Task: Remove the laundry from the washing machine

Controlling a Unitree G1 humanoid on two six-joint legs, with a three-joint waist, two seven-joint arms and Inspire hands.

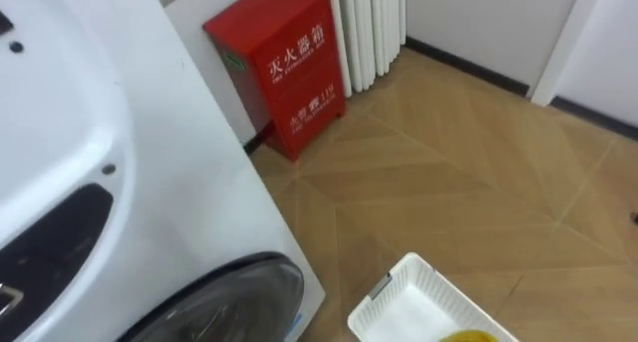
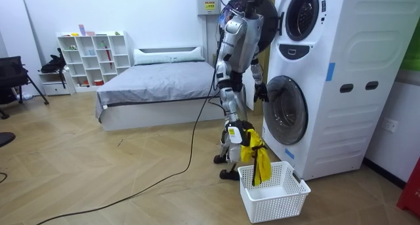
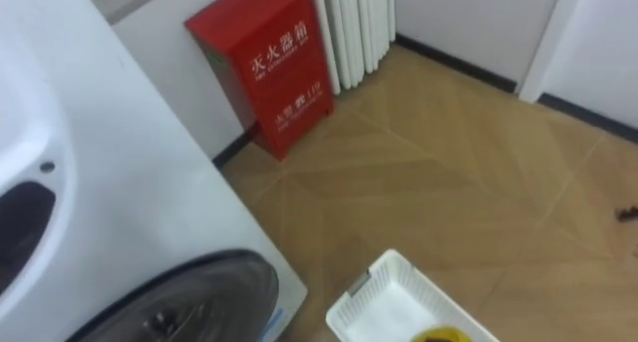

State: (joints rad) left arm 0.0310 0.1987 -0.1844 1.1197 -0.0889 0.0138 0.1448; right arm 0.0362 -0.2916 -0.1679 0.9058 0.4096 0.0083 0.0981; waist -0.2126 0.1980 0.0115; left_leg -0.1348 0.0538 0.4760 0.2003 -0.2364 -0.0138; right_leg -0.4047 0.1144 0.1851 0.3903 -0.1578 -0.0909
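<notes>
Stands before the washing machine (image 2: 341,120), beside the white basket (image 1: 439,279). Clutches a yellow cloth (image 2: 257,161) in the right hand (image 2: 244,134), hanging down into that basket. Holds the left hand (image 2: 262,92) near the lower door (image 2: 285,110) (open or closed: cannot tell). Nearby, a red box (image 1: 284,68) with white characters

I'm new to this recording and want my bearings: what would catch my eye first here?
A bright yellow cloth hangs beside the robot's legs, drooping into the white basket on the floor before the tall white washing machine. In the eye views, a red cabinet stands against the wall past the machine, next to a white radiator.
</notes>
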